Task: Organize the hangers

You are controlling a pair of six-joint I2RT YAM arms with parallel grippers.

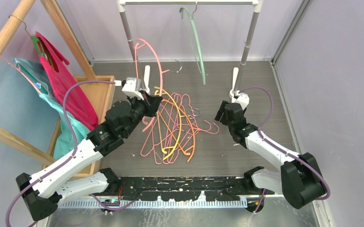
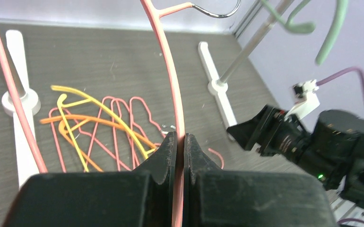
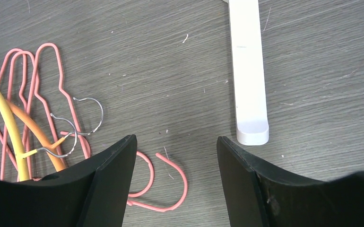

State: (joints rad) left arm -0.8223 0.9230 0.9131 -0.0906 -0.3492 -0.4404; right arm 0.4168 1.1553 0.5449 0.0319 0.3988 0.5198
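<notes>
left gripper (image 2: pixel 180 142) is clenched on a thick pink hanger (image 2: pixel 167 71) — it pinches one curved arm, and the hanger is held tilted above the desk (image 1: pixel 260 90), its metal hook at the end far from the gripper, between the posts of the white rack (image 1: pixel 189 3)

right gripper (image 3: pixel 176 151) is released, jaws wide apart, low over the desk just right of the pile (image 1: pixel 173 125) of hangers — pink wire ones tangled with an orange and a yellow one, lying flat between the two arms

two pink hook ends lie under the open jaws

a grey-green hanger (image 1: pixel 196 42) hangs from the rack's top rail
</notes>
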